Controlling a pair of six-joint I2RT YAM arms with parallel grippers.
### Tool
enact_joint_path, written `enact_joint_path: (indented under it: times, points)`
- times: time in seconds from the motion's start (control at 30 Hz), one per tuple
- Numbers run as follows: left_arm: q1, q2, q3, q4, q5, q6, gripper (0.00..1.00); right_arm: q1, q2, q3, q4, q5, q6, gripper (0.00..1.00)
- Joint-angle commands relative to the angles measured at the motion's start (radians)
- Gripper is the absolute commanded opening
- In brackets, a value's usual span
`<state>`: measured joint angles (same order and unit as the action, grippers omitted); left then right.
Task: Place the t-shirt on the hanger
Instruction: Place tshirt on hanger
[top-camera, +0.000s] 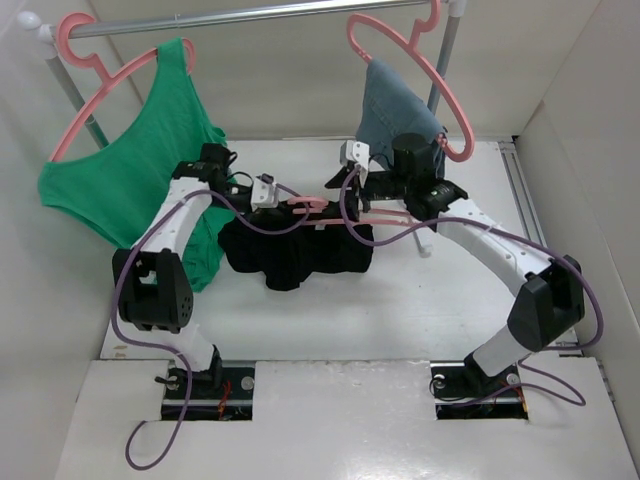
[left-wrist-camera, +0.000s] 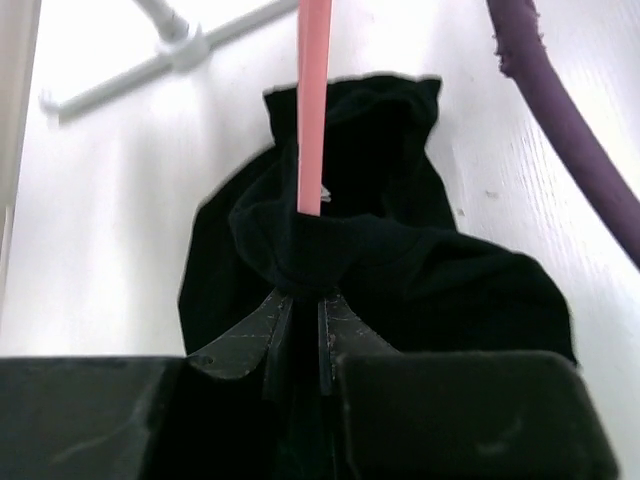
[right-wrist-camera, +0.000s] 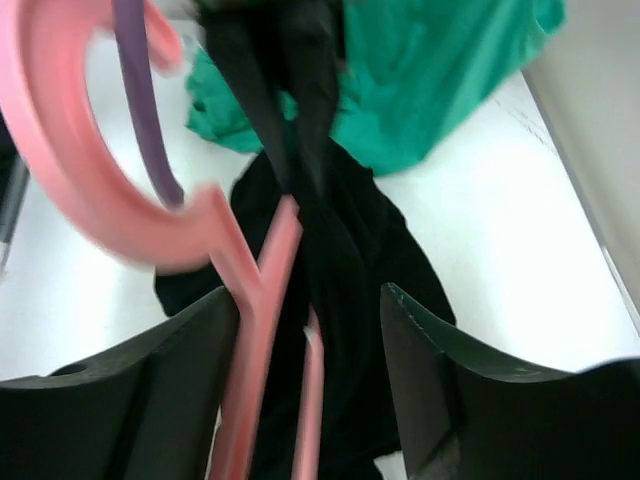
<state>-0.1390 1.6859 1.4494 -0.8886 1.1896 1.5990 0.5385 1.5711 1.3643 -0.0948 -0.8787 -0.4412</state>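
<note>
**Black t-shirt lay bunched mid-table, hanger set crosswise on it**

The t-shirt (top-camera: 300, 255) sat in a crumpled heap on the white table (top-camera: 430, 300), between the two arms and to the right of the green tank top (top-camera: 130, 170). Its heap stretched left to right in the top view. The hanger (top-camera: 312, 205) lay along the heap's far edge with its long axis also running left to right, from one gripper toward the other.

The left gripper (left-wrist-camera: 300, 335) was pinched closed on a fold of the black cloth. In its wrist view, one pink arm of the hanger ran straight away from the fingertips, and its near end disappeared into the fabric.

The right gripper (right-wrist-camera: 307, 295) stood with its jaws apart. The hanger's neck forked between its fingers, against one and clear of the other, and the hook curled out beyond the fingertips toward the green top. From the top view I could not tell which way the hook pointed.
</note>
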Motion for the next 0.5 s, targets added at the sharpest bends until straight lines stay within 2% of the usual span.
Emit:
enact_joint_path:
  times: [0.0, 0.03, 0.1, 0.13, 0.2, 0.23, 0.27, 0.4, 0.47]
  points:
    - [0.059, -0.083, -0.043, -0.11, -0.021, 0.012, 0.0, 0.015, -0.028, 0.048, -0.072, 0.119, 0.001, 0.65]
    - [0.071, -0.104, -0.064, -0.101, -0.021, 0.003, 0.0, 0.024, -0.028, 0.048, -0.089, 0.18, 0.001, 0.65]
    - [0.082, -0.124, -0.083, -0.09, -0.021, -0.019, 0.0, 0.052, -0.042, 0.073, -0.147, 0.269, 0.022, 0.71]
    - [0.082, -0.143, -0.092, -0.076, -0.051, -0.048, 0.0, 0.063, -0.057, 0.073, -0.148, 0.364, 0.042, 0.73]
    - [0.091, -0.159, -0.124, -0.043, -0.079, -0.108, 0.0, 0.077, -0.097, 0.055, -0.148, 0.461, 0.126, 0.74]
    - [0.091, -0.169, -0.135, 0.017, -0.109, -0.155, 0.0, 0.089, -0.114, 0.044, -0.135, 0.506, 0.156, 0.74]
    - [0.091, -0.186, -0.156, 0.052, -0.126, -0.265, 0.0, 0.089, -0.132, 0.03, -0.126, 0.591, 0.183, 0.74]
    - [0.091, -0.224, -0.211, 0.272, -0.174, -0.587, 0.0, 0.13, -0.23, -0.057, -0.062, 0.774, 0.344, 0.71]
    - [0.091, -0.248, -0.222, 0.344, -0.183, -0.645, 0.0, 0.156, -0.276, -0.106, -0.052, 0.819, 0.389, 0.67]
